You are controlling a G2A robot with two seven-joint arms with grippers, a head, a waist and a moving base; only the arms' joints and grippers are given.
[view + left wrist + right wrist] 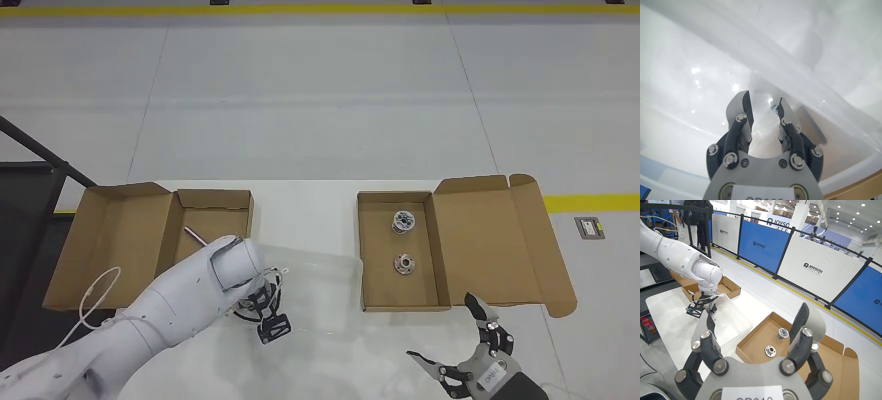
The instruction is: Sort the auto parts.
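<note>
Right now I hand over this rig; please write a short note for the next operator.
Left gripper: open, low in the clear bin, a small screw beside one fingertip, not gripped.
Right gripper: open, empty, near the right box.
Done: two round metal parts lie in the right box; a thin rod in the left box.
To do: grasp and sort the screw; other bin contents unclear.

We count two cardboard boxes, two round metal parts in one, one thin reddish rod in the other, one clear plastic bin and one small screw.
</note>
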